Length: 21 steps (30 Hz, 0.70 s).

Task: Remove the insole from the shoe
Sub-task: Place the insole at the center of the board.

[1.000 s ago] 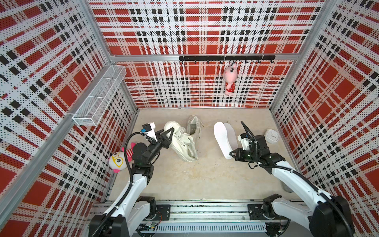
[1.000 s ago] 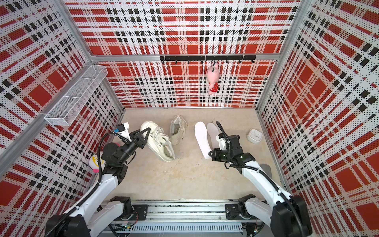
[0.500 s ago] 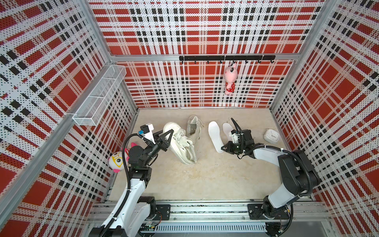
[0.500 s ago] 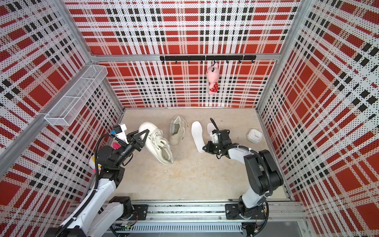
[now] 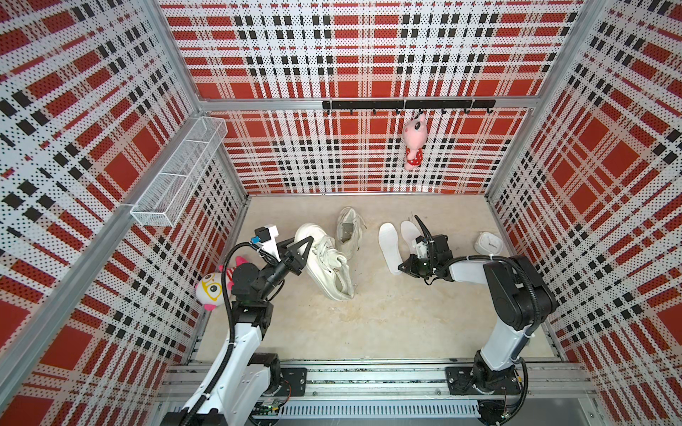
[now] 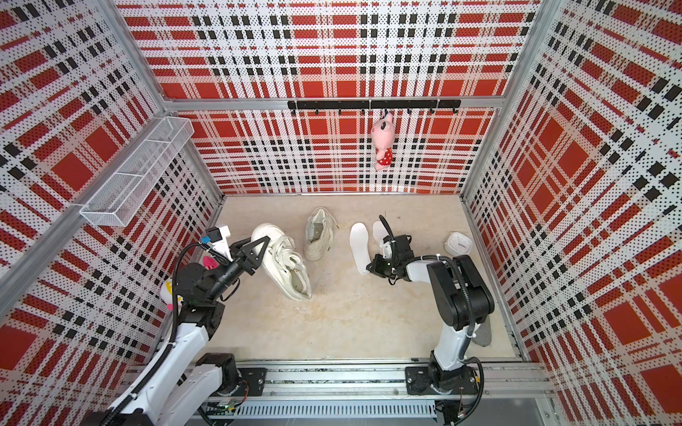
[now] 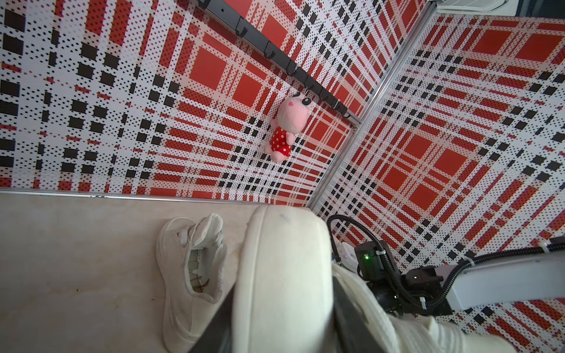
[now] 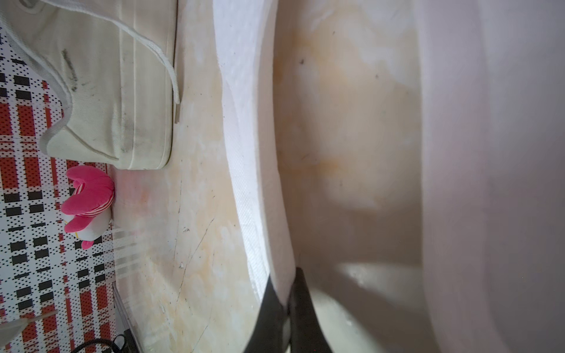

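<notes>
light: bright, even, soft shadows | top views: sharp, edges bowed | right wrist: foreground blurred, washed out

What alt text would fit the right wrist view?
The right gripper pinches the end of a white insole against the beige floor. Beyond it sit a white shoe and a pink toy by the plaid wall.

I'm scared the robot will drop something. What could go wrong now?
The right gripper pinches the insole only by its thin edge, so it might slip free. The left gripper holds the white shoe by its rounded toe, which could squirm out.
</notes>
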### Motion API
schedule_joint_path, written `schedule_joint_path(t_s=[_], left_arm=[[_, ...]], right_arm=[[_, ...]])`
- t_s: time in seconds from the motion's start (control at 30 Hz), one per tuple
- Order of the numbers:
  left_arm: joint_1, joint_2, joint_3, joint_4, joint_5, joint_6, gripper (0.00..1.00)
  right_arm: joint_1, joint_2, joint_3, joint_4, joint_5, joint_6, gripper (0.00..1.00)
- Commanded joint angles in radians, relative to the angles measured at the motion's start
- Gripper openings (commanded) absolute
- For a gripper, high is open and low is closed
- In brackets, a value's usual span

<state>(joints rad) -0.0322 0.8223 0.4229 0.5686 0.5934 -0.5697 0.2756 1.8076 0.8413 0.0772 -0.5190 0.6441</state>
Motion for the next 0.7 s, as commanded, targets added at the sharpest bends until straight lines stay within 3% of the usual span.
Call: schedule_joint_path(t_s=[0.0, 0.2, 0.33, 0.67], left_arm=[[0.010, -0.027, 0.003, 0.028, 0.013, 0.007, 0.12], [0.001, -0.032, -0.020, 0.010, 0.036, -0.014, 0.12], [-0.049, -0.031, -0.041, -0.041, 0.036, -0.012, 0.12], [-0.388, 0.080, -0.026, -0.192, -0.085, 0.043, 0.13]], right_arm=[[-0.016, 0.028, 0.022, 0.010, 0.026, -0.019, 0.03], [-0.019, -0.012, 0.026, -0.028, 0.070, -0.046, 0.28], [-0.018, -0.094, 0.012, -0.075, 0.111, -0.064, 0.39], [-0.018, -0.485, -0.082, -0.212, 0.221, -0.084, 0.52]])
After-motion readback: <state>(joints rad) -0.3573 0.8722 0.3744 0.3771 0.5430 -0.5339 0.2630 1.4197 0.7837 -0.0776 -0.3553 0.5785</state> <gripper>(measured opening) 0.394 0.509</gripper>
